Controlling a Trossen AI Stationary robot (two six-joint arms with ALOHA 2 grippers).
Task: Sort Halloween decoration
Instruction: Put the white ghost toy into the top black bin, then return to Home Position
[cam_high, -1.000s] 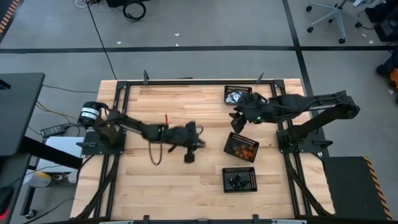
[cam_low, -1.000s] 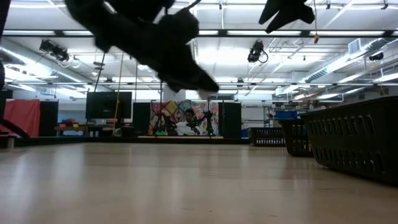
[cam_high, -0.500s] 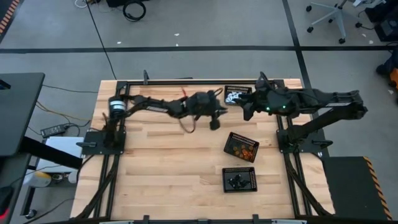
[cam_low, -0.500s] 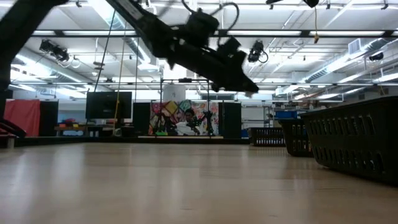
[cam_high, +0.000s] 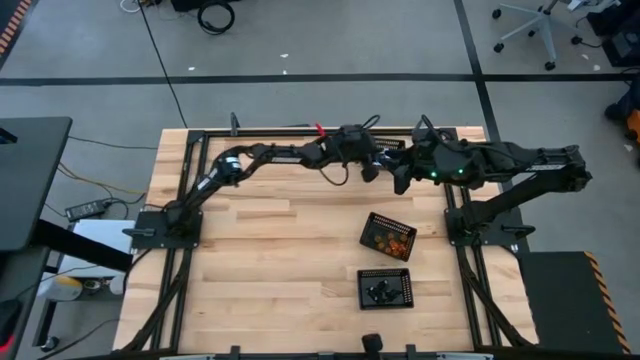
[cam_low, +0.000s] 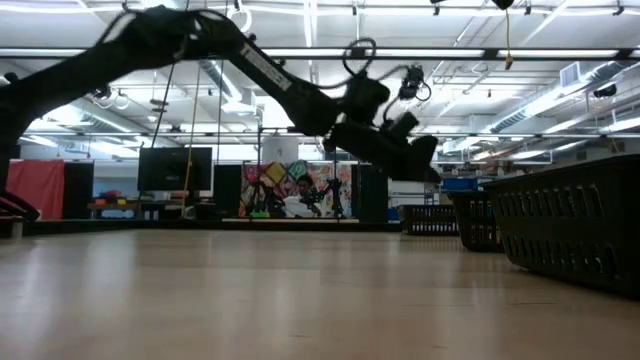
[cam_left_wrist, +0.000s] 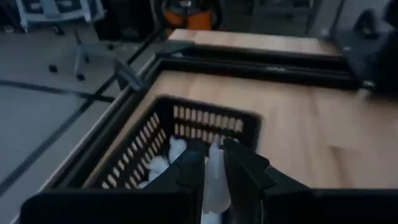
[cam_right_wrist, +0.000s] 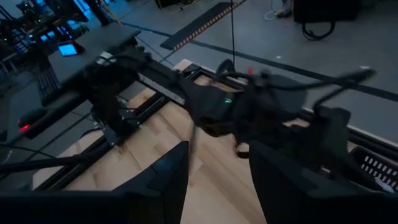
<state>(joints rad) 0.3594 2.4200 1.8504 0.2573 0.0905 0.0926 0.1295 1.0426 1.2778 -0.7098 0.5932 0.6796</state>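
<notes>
Left gripper, at upper centre of the high view, hangs over the black rectangular mesh tray holding white figures; its fingers pinch one small white figure. Right gripper, just right of it, stands apart-fingered and empty. Orange figures and black figures lie in two trays lower right.

The two grippers hide part of the far tray.
</notes>
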